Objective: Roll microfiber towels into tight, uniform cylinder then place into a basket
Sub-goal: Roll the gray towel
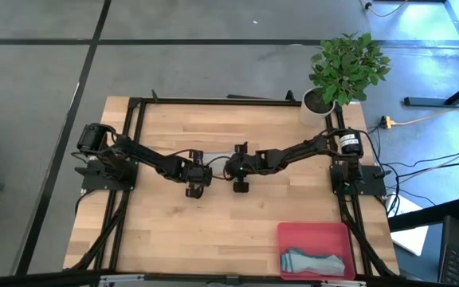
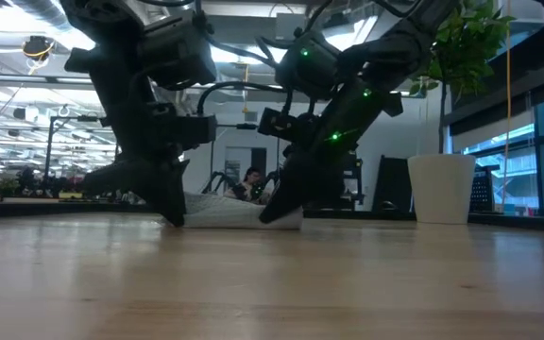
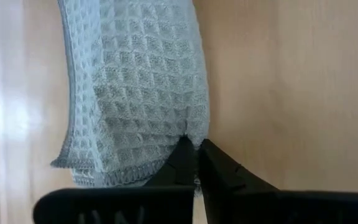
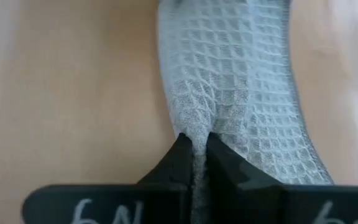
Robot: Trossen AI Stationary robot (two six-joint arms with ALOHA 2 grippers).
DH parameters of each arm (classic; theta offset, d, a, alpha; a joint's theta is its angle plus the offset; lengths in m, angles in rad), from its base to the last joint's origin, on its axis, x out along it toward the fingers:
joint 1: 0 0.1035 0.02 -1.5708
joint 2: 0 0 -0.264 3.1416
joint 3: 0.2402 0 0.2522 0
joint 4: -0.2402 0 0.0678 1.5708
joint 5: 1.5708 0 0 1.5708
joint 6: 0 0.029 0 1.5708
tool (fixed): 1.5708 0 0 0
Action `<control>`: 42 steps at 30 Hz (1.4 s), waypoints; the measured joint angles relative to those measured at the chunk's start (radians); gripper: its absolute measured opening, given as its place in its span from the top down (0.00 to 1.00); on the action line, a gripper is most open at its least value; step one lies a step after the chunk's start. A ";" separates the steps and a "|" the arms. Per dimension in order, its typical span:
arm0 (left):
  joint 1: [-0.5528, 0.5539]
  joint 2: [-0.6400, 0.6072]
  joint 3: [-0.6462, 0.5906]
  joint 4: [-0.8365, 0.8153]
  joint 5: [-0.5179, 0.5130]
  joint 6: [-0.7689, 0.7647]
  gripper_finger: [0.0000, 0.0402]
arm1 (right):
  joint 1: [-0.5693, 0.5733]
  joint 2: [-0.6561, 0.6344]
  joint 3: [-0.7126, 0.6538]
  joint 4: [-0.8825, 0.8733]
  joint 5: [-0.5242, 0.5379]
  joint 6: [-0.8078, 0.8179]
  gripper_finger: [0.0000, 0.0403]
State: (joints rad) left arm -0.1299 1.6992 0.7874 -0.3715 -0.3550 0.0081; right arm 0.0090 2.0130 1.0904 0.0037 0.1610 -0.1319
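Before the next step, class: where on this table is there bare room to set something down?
Bare wood lies left of the pink basket along the near edge. The centre is crowded: left gripper and right gripper pinch a towel.

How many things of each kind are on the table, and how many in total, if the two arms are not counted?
Towels: 2, a loose towel pinched by the left gripper and the right gripper, and a rolled towel in the basket
Pink basket: 1
Potted plant: 1
Total: 4
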 joint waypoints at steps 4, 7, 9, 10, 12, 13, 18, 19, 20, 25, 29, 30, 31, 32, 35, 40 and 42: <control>0.000 -0.002 0.032 -0.074 0.058 -0.007 1.00 | 0.001 -0.003 0.001 -0.003 -0.116 0.035 0.94; 0.000 -0.002 0.059 -0.118 0.135 -0.008 1.00 | 0.001 -0.003 0.014 -0.022 -0.222 0.072 0.94; -0.001 -0.002 0.072 -0.130 0.203 -0.009 1.00 | 0.002 -0.002 0.025 -0.038 -0.291 0.082 0.94; 0.000 -0.002 0.078 -0.137 0.238 -0.009 1.00 | 0.002 -0.002 0.030 -0.041 -0.322 0.088 0.94; -0.001 -0.002 0.087 -0.145 0.310 -0.010 1.00 | 0.002 -0.001 0.042 -0.054 -0.385 0.102 0.94; -0.002 -0.002 0.094 -0.150 0.347 -0.010 1.00 | 0.002 0.001 0.050 -0.068 -0.415 0.106 0.94; -0.002 0.000 0.102 -0.150 0.492 -0.010 1.00 | 0.004 0.003 0.081 -0.115 -0.467 0.161 0.94; -0.002 0.000 0.102 -0.147 0.511 -0.010 1.00 | 0.004 0.004 0.090 -0.125 -0.480 0.172 0.94; -0.002 0.000 0.103 -0.144 0.527 -0.012 1.00 | 0.004 0.004 0.097 -0.134 -0.498 0.181 0.93; -0.002 0.000 0.103 -0.143 0.547 -0.027 1.00 | -0.001 0.005 0.131 -0.165 -0.525 0.229 0.93; -0.002 0.003 0.103 -0.146 0.546 -0.032 1.00 | -0.010 0.005 0.171 -0.207 -0.529 0.259 0.93; -0.002 0.003 0.103 -0.146 0.545 -0.032 1.00 | -0.012 0.005 0.186 -0.225 -0.529 0.259 0.93; -0.003 0.003 0.103 -0.146 0.543 -0.032 1.00 | -0.014 0.005 0.199 -0.236 -0.528 0.259 0.93; -0.003 0.003 0.103 -0.147 0.542 -0.032 1.00 | -0.016 0.005 0.209 -0.246 -0.523 0.259 0.93; -0.003 0.003 0.102 -0.150 0.540 -0.032 1.00 | -0.026 0.005 0.232 -0.271 -0.503 0.263 0.93; -0.003 0.003 0.102 -0.151 0.529 -0.020 1.00 | -0.060 0.005 0.240 -0.270 -0.501 0.289 0.93; -0.003 0.003 0.102 -0.150 0.523 -0.018 1.00 | -0.074 0.005 0.240 -0.268 -0.501 0.289 0.93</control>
State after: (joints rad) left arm -0.1326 1.7023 0.8894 -0.5218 0.1675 -0.0095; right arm -0.0648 2.0182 1.3304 -0.2645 -0.3401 0.1574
